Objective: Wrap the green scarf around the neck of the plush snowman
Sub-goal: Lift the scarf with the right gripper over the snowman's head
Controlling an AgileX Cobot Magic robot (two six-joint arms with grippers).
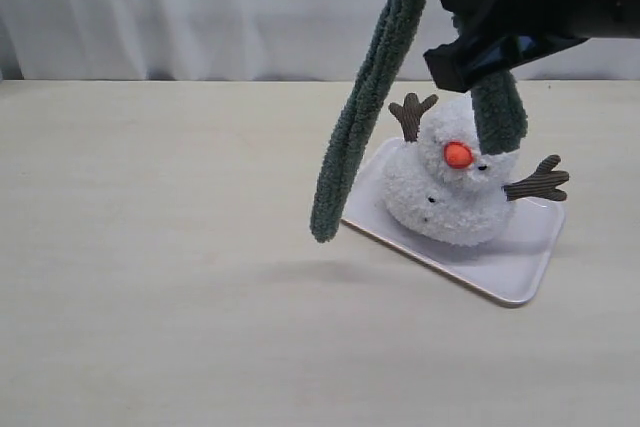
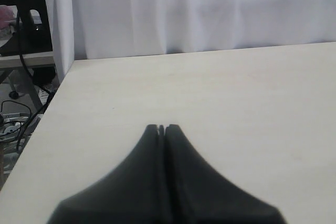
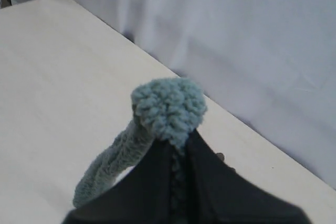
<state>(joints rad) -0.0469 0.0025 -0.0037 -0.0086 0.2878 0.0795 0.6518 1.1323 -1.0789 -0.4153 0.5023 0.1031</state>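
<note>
Black right gripper (image 3: 179,146) clamping fuzzy green scarf (image 1: 365,107), fluffy white plush snowman (image 1: 440,202)

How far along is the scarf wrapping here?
Done: the green scarf is off the table, pinched at its fold in the right claw above the plush snowman. In hand: both ends dangle by its head. Remaining: nothing circles the snowman's neck yet; the left claw is shut and empty.
</note>
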